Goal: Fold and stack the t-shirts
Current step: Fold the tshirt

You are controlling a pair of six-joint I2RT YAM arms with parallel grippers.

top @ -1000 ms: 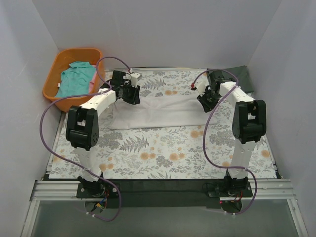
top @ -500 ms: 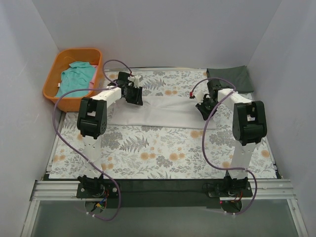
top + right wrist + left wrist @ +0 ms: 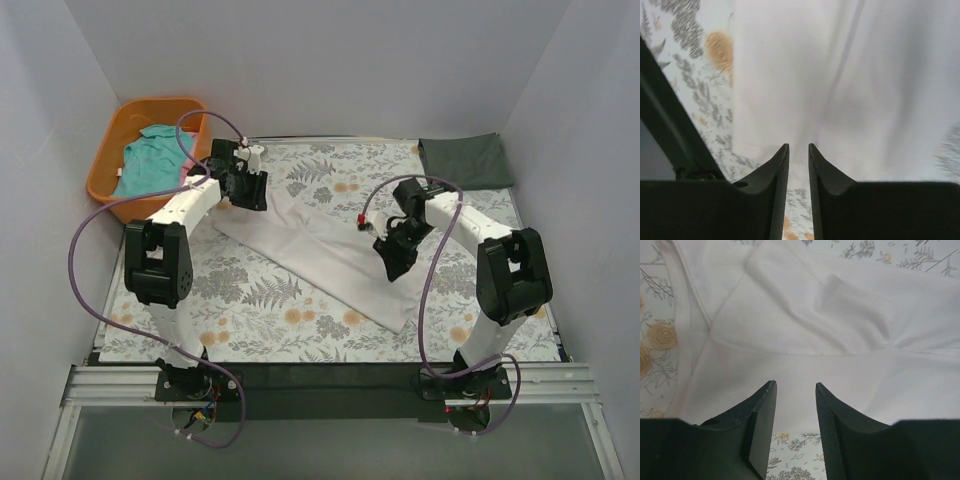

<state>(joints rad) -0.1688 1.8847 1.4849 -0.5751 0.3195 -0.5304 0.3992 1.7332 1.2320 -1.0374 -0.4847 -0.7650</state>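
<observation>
- Table [image 3: 300, 300], floral-covered, is enclosed by pale walls [image 3: 320, 60].
- Three t-shirts are counted: white t-shirt [image 3: 320, 250] laid diagonally mid-table, dark grey-green t-shirt [image 3: 465, 160] at the far right corner, teal t-shirt [image 3: 155, 160] in one orange basket [image 3: 105, 185], far left corner.
- Of two grippers, left gripper [image 3: 795, 385] is parted and empty; right gripper [image 3: 798, 146] is slightly parted and empty above the white t-shirt.

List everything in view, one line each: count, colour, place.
white t-shirt: one, white, lying diagonally mid-table
teal t-shirt: one, teal, inside the basket
dark grey-green t-shirt: one, folded, far right corner
basket: one, orange, far left corner
table covering: one, floral, across the table
cables: two, purple, looping along the arms
left arm: one, black and white, jaws open above white t-shirt's far-left end
right arm: one, black and white, jaws slightly open above white t-shirt's nearer part
</observation>
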